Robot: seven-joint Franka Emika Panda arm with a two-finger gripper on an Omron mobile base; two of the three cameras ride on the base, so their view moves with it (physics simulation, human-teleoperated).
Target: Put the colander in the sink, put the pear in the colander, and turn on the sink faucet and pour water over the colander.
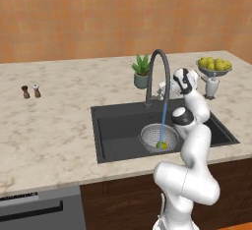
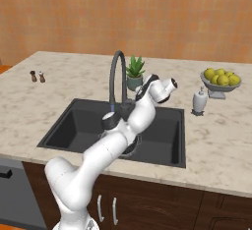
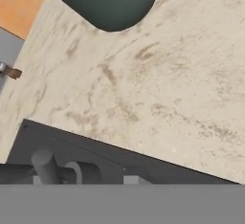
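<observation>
The grey pierced colander [image 1: 159,136] sits in the black sink [image 1: 118,126], right of its middle. The yellow-green pear [image 1: 161,145] lies inside the colander. A thin blue stream of water [image 1: 163,118] falls from the arched sink faucet [image 1: 158,71] onto the pear. My gripper [image 1: 163,87] is at the faucet's base, just right of the stem, by the side lever. From the right, the gripper [image 2: 139,95] is beside the faucet [image 2: 117,74], and my arm hides most of the colander. How wide the jaws stand is not visible. The faucet base [image 3: 45,168] appears low in the hand view.
A potted plant [image 1: 141,74] stands behind the faucet. A footed bowl of yellow fruit [image 1: 214,67] and a white bottle [image 1: 211,86] are at the back right. Two small shakers [image 1: 30,92] stand far left. The counter's front edge runs below the sink.
</observation>
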